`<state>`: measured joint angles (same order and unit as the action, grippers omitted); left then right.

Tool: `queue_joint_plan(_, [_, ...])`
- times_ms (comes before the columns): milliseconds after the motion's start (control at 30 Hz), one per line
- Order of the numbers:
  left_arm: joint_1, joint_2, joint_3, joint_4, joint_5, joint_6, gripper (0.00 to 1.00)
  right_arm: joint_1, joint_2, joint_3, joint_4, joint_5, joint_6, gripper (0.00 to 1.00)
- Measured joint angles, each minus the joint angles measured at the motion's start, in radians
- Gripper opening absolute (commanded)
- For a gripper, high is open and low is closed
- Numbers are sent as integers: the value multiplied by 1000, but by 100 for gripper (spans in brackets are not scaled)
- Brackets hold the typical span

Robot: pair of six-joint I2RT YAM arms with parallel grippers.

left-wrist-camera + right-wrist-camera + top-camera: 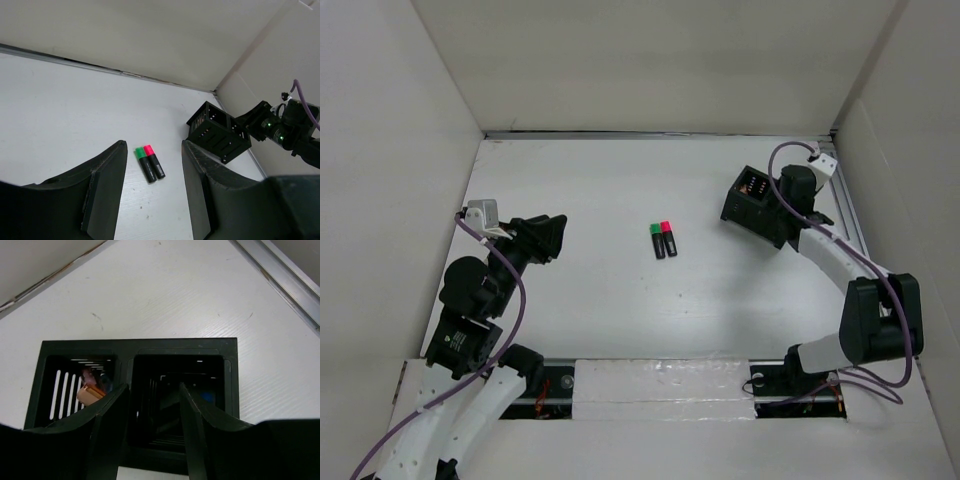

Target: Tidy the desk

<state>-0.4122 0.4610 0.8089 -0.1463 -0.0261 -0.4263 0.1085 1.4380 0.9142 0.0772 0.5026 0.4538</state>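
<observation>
Desk: large matte white tabletop (620,180) beneath both arms
Left gripper (154,150): you see it parted, empty, above the tabletop's left side
Right gripper (153,390): parted, empty, over black slotted two-compartment box (135,346)
Centre: green- and red-capped black markers (663,241), touching

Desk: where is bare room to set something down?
Bare on the desk: far-left quarter between back wall and left gripper; near strip between two markers and front rail. Crowded: far right, black box under right gripper.
</observation>
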Motion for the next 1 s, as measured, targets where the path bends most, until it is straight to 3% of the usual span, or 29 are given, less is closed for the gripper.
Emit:
queue_joint_plan(100, [0,0,0,0,0,0,44,32,-29,-1,-22,2,0,43])
queue_joint_plan(133, [0,0,0,0,0,0,44,55,-49,-3,-27,2,-2,34])
queue_joint_plan(167, [0,0,0,0,0,0,44,81,-71,-8,-23,-3,-5,12])
queue_joint_plan(200, [0,0,0,0,0,0,44,114,-100,-14,-21,-13,-5,3])
queue_joint_plan(333, [0,0,0,0,-2,0,44,298,-148,-43,19,-68,-13,0])
queue_joint_plan(433, [0,0,0,0,-3,0,44,432,-77,-43,26,-118,-23,17])
queue_joint_plan(467, [0,1,0,0,-3,0,44,468,-36,-40,19,-129,-32,33])
queue_joint_plan(633, [0,2,0,0,-4,0,44,560,224,39,-69,-209,-92,59])
queue_joint_plan(1000, [0,1,0,0,-9,0,44,577,414,251,-141,-241,-132,53])
